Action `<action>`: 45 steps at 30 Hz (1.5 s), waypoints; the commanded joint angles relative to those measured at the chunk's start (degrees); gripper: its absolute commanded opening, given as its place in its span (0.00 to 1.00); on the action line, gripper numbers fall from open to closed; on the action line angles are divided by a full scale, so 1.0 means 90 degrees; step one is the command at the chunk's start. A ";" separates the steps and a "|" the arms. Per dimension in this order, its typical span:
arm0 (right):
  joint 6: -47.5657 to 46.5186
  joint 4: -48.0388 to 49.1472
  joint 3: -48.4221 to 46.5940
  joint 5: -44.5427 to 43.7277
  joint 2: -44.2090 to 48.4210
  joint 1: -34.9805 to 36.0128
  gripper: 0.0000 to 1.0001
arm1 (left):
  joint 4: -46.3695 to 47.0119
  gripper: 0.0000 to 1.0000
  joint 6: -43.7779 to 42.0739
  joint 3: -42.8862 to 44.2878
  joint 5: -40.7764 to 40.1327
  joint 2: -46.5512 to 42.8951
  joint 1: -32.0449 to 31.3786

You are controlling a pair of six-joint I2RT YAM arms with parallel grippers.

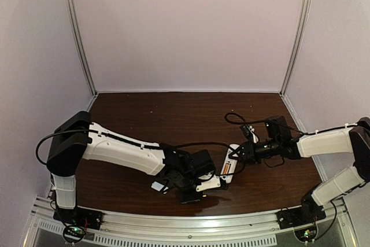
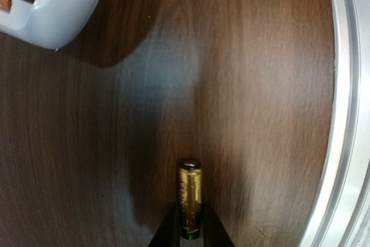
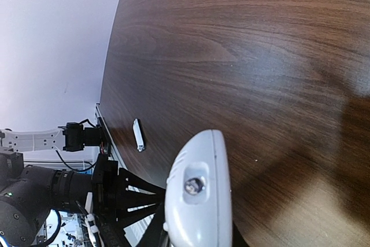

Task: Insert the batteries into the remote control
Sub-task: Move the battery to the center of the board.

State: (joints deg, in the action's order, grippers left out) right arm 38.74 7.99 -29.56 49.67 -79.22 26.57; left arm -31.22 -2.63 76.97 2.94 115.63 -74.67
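From the top external view, the right gripper [image 1: 239,155] is clamped on the far end of the remote control [image 1: 229,169]. The remote slants down toward the table [image 1: 173,114] with its back up. An orange battery [image 1: 225,169] sits in the open compartment. The left gripper [image 1: 213,183] is low over the wood just beside the remote's near end. A small white cover piece [image 1: 159,186] lies near it, on its left. No writing can be read here.

In the left wrist view, the fingers [image 2: 167,232] are closed on the base of the golden battery [image 2: 189,205]. It points straight out from them, just over the wood and near the aluminium rail [image 2: 341,143]. The remote's corner, with the orange battery seated in it, is up and to the left, well apart from the golden one. The golden label's print is too blurred to read.

In the right wrist view, the remote is seen end-on, pinched between this gripper's fingers. The cover piece lies on the table beyond it.
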 commanded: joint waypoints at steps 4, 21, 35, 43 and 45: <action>-0.0019 0.0387 0.0168 0.0327 0.0165 -0.0042 0.00 | -0.0649 0.10 -0.2183 -0.0006 -0.0549 0.0032 0.0188; -0.0224 0.0407 0.0063 0.0235 -0.0048 -0.0042 0.00 | 0.0506 0.57 -0.0982 -0.0700 -0.1588 -0.1779 0.1074; -0.0672 0.0258 -0.0929 -0.0572 -0.0967 -0.0145 0.00 | 0.1299 0.47 0.6782 -0.0911 -0.1819 -0.1480 0.0913; -0.0461 0.0949 -0.1525 -0.0952 -0.1624 -0.0178 0.00 | 0.0664 0.50 0.8192 -0.0500 -0.2194 -0.0808 0.0869; -0.0306 0.1206 -0.1601 -0.0901 -0.1869 -0.0143 0.00 | 0.0697 0.50 0.8283 -0.0442 -0.2087 -0.0698 0.0871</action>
State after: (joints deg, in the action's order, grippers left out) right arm 33.76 12.64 -42.11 42.96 -92.66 25.26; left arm -22.68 64.55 71.22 -14.13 107.18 -66.98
